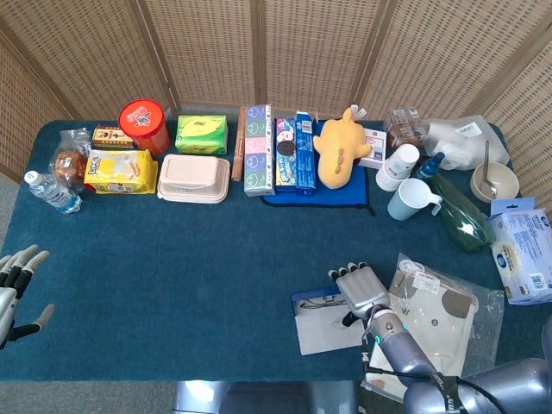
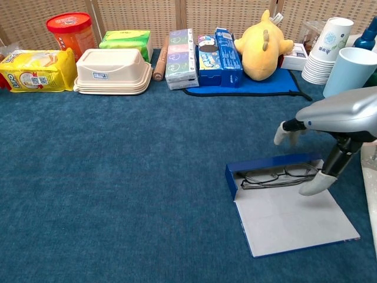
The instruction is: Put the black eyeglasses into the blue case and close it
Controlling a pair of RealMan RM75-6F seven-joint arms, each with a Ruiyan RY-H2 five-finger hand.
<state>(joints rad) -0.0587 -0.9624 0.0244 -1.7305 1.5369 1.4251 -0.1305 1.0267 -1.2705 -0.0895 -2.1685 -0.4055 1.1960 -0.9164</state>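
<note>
The black eyeglasses (image 2: 277, 175) already lie inside the blue case (image 2: 268, 169), tucked along its raised back wall, so the first half of the task looks done. The case's pale lid (image 2: 294, 215) lies flat on the desk (image 2: 118, 194), folded out toward the robot from that wall — which is why the glasses sit exposed and why the closing step is, by my reading, what remains.

The right robot hand (image 2: 306, 154) hangs over the right end of the case, fingers spread and holding nothing; its thumb tip (image 2: 314, 184) reaches down just beside the right end of the glasses, though whether it touches the lid I cannot tell. In the head view the same hand (image 1: 360, 291) sits at the case's right side, near a clear plastic bag (image 1: 435, 302) that lies to the right of the case.

The left robot hand (image 1: 15, 280) is well apart from the case, at the desk's far left edge, fingers apart and empty.
</note>
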